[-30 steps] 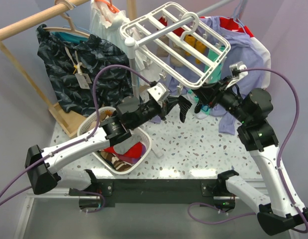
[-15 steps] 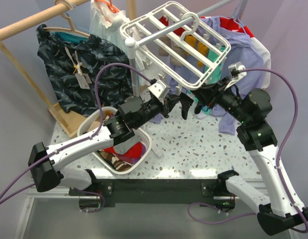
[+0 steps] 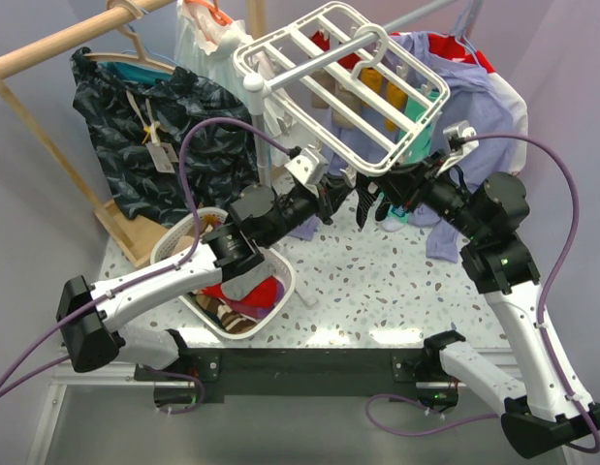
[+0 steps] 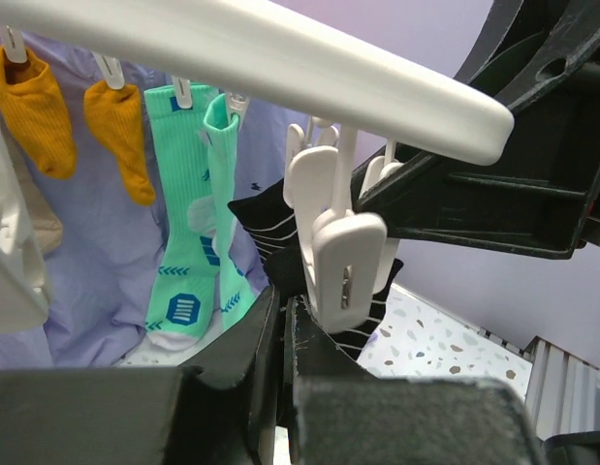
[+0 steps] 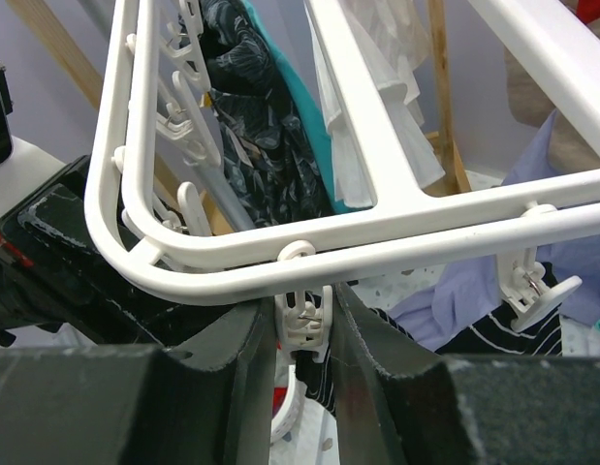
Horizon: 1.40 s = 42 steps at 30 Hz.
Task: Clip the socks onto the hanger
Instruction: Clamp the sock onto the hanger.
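The white grid hanger hangs tilted above the table's back. My left gripper is shut on a black sock with white stripes and holds it just under the hanger's near corner. In the left wrist view its jaws sit right below a white clip, with the black sock behind. My right gripper is shut on a clip under the hanger's rim, one finger on each side. Red cloth lies in the basket; I cannot tell if it is the red socks.
A white oval basket stands at the front left under the left arm. Teal socks and orange socks hang clipped on the hanger. A dark garment hangs from the wooden rail at the left; a lavender shirt hangs behind right.
My left gripper has moved up and to the right with the black sock, closer under the hanger's corner clip. The right gripper has stayed at its clip.
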Each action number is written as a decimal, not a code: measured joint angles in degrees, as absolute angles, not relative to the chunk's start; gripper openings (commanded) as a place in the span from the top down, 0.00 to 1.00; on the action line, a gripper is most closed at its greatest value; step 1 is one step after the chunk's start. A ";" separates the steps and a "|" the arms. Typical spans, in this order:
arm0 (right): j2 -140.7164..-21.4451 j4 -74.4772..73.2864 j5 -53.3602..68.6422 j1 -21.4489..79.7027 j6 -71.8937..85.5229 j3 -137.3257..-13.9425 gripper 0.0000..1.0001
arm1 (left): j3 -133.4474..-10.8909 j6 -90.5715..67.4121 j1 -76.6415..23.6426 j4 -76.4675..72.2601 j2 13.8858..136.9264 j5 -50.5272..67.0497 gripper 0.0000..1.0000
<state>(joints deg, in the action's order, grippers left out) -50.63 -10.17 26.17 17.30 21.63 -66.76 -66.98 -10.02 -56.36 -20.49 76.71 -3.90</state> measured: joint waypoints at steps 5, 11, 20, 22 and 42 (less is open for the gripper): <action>-50.63 -9.96 26.57 17.30 21.65 -66.59 0.87 | -67.11 -10.98 -56.40 -20.64 77.06 -3.90 1.00; -50.63 -9.72 26.59 17.30 21.65 -66.24 0.66 | -67.31 -11.62 -56.60 -21.39 77.14 -3.86 1.00; -50.59 -9.91 26.41 17.28 21.69 -66.06 0.35 | -67.40 -12.82 -56.71 -22.26 77.14 -3.66 0.83; -50.46 -10.09 25.98 17.28 21.52 -66.06 0.34 | -67.40 -13.02 -56.73 -22.33 77.14 -3.60 0.73; -47.86 -14.15 12.84 17.30 20.38 -66.06 0.35 | -58.13 -7.57 -56.73 -27.70 67.92 -3.01 0.32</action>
<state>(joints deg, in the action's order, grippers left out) -47.86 -14.15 12.84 17.30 20.38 -66.06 -58.13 -7.57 -56.73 -27.70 67.92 -3.01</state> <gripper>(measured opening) 0.655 0.694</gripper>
